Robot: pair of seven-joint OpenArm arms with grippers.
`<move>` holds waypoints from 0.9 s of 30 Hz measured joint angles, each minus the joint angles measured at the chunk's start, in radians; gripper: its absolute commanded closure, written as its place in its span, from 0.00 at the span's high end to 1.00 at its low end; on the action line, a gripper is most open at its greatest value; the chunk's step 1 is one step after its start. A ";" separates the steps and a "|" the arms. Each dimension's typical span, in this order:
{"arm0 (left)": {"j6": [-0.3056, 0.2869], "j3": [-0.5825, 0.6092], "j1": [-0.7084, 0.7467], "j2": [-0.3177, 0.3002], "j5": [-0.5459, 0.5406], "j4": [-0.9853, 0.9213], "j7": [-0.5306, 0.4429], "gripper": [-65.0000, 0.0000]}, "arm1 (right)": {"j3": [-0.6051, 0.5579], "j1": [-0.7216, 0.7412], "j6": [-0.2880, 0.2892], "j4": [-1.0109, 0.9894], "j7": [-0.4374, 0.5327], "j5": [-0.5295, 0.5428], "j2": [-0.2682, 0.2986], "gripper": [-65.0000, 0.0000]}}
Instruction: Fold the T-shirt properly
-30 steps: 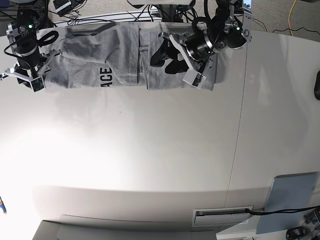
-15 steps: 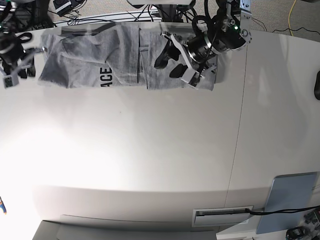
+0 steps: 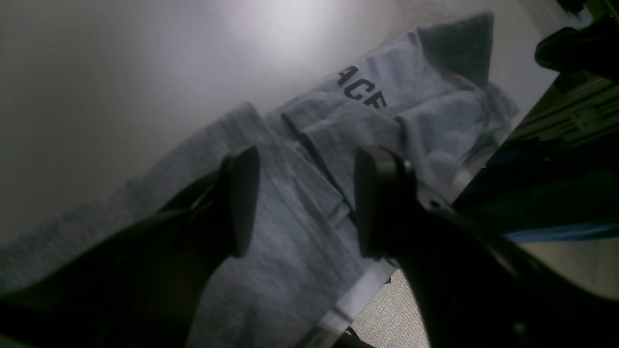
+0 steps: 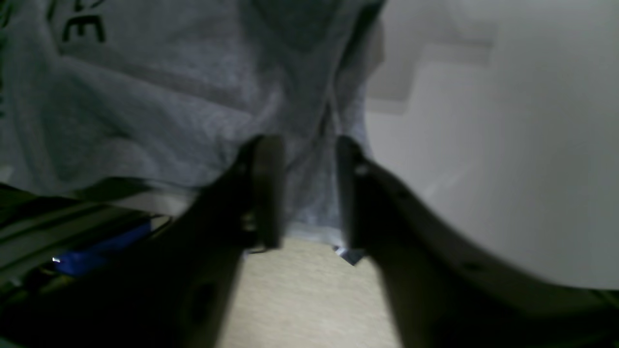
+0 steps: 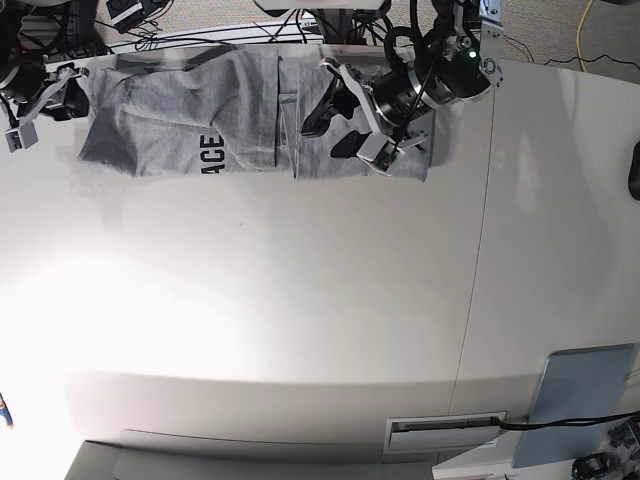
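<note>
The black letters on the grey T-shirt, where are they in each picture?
Base view: the black letters sit upper left, along the near edge of the T-shirt.
Left wrist view: they are upper middle, beyond the open left gripper.
Right wrist view: they are in the top left corner, partly cut off.
Shared landmark: the white table.

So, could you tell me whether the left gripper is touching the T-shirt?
No. In the left wrist view the left gripper stands open over the T-shirt, holding no cloth; its fingertips are raised well above the fabric.
</note>
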 measured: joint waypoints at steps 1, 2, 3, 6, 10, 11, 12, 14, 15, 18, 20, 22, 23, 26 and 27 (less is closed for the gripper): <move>0.000 0.000 0.000 0.000 0.000 0.000 0.000 0.50 | 0.000 0.000 0.000 0.000 0.000 0.016 0.000 0.50; 0.000 0.000 0.000 0.000 0.000 0.000 0.000 0.50 | 0.000 0.000 0.000 0.000 -0.001 0.032 0.000 0.52; 0.000 0.000 0.000 0.000 0.000 0.000 0.000 0.50 | 0.000 0.000 0.000 0.000 0.000 0.038 0.000 0.53; 0.000 0.000 0.000 0.000 0.000 0.000 0.000 0.50 | 0.000 0.000 -0.007 0.000 -0.002 0.037 0.000 0.53; 0.000 0.000 0.000 0.000 0.000 0.000 0.000 0.50 | -0.001 0.006 -0.045 0.000 -0.003 0.002 -0.002 0.53; 0.000 0.000 0.000 0.000 0.000 0.000 0.000 0.50 | -0.005 0.014 -0.062 -0.004 -0.004 -0.017 -0.002 0.53; 0.000 0.000 0.000 0.000 0.000 0.000 0.000 0.50 | -0.011 0.020 -0.064 -0.015 -0.002 -0.023 -0.001 0.53; 0.000 0.000 0.000 0.000 0.000 0.000 0.000 0.50 | -0.032 0.040 -0.064 -0.043 0.000 -0.032 -0.001 0.53; 0.000 0.000 0.000 0.000 0.000 0.000 0.000 0.50 | -0.042 0.050 -0.064 -0.061 0.000 -0.039 -0.001 0.53; 0.000 0.000 0.000 0.000 0.000 0.000 0.000 0.50 | -0.066 0.080 -0.067 -0.124 0.000 -0.077 -0.004 0.53; 0.000 0.000 0.000 0.000 0.000 0.000 0.000 0.50 | -0.084 0.103 -0.070 -0.169 -0.003 -0.115 -0.004 0.53; 0.000 0.000 0.000 0.000 0.000 0.000 0.000 0.50 | -0.099 0.121 -0.068 -0.202 -0.001 -0.124 -0.004 0.53; 0.000 0.000 0.000 0.000 0.000 0.000 0.000 0.50 | -0.105 0.130 -0.068 -0.214 0.000 -0.124 -0.004 0.53; 0.000 0.000 0.000 0.000 0.000 0.000 0.000 0.50 | -0.114 0.147 -0.068 -0.243 0.001 -0.124 -0.004 0.53; 0.000 0.000 0.000 0.000 0.000 0.000 0.000 0.50 | -0.117 0.151 -0.068 -0.251 0.000 -0.125 -0.005 0.53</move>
